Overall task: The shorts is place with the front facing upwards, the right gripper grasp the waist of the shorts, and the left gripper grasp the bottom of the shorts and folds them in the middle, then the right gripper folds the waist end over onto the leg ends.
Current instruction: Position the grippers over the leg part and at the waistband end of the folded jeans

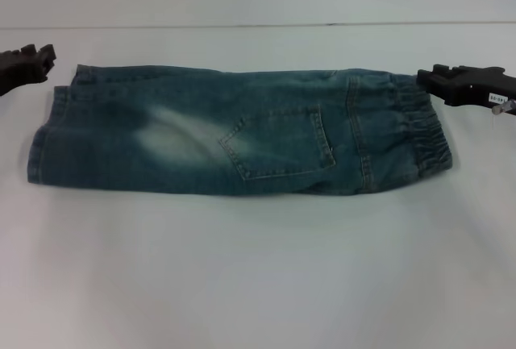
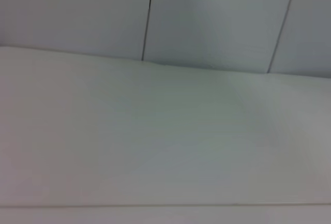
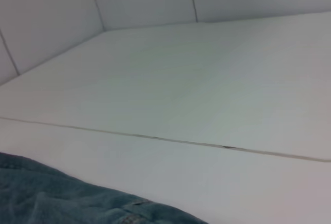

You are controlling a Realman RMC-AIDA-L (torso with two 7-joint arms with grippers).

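The blue denim shorts (image 1: 242,131) lie flat on the white table (image 1: 258,268), folded lengthwise, with a back pocket showing on top. The elastic waist (image 1: 423,131) points to the right and the leg ends (image 1: 48,139) to the left. My right gripper (image 1: 431,81) hovers just beyond the far corner of the waist, apart from the cloth. My left gripper (image 1: 36,63) sits off the far corner of the leg ends and holds nothing. A strip of the shorts (image 3: 62,203) shows in the right wrist view. The left wrist view shows only table and wall.
A thin seam (image 1: 258,25) runs across the table behind the shorts, also seen as a seam (image 3: 155,138) in the right wrist view. Pale wall panels (image 2: 207,17) stand behind the table. Bare tabletop lies in front of the shorts.
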